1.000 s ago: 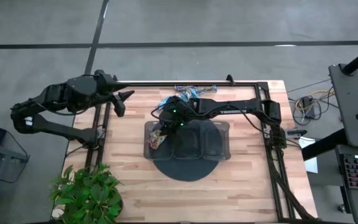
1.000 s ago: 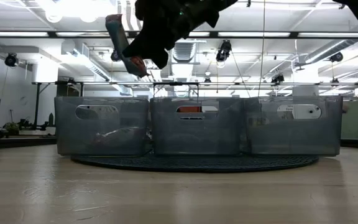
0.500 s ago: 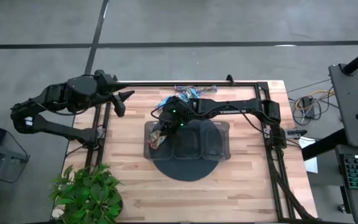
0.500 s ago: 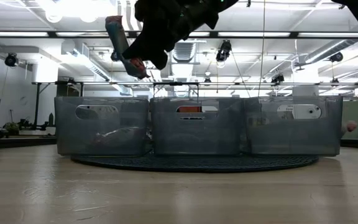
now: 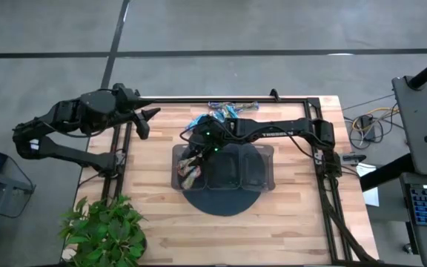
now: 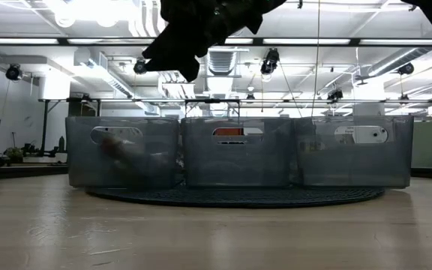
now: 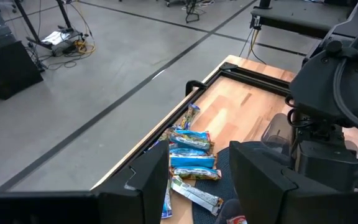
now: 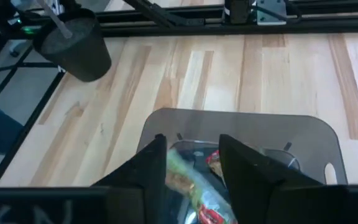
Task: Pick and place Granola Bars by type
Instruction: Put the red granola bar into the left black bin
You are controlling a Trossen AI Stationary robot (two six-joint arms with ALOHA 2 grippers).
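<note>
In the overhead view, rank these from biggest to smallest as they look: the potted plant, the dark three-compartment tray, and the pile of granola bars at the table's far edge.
1. Dark three-compartment tray, widest of the three.
2. Potted plant, close behind the tray; partly cut off by the picture's edge, so this ranking is unsure.
3. Pile of granola bars, clearly smallest.

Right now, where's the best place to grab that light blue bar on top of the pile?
Probably the light blue bar's middle, jaws across its narrow width, coming straight down: it lies flat on the pile, long and thin.
</note>
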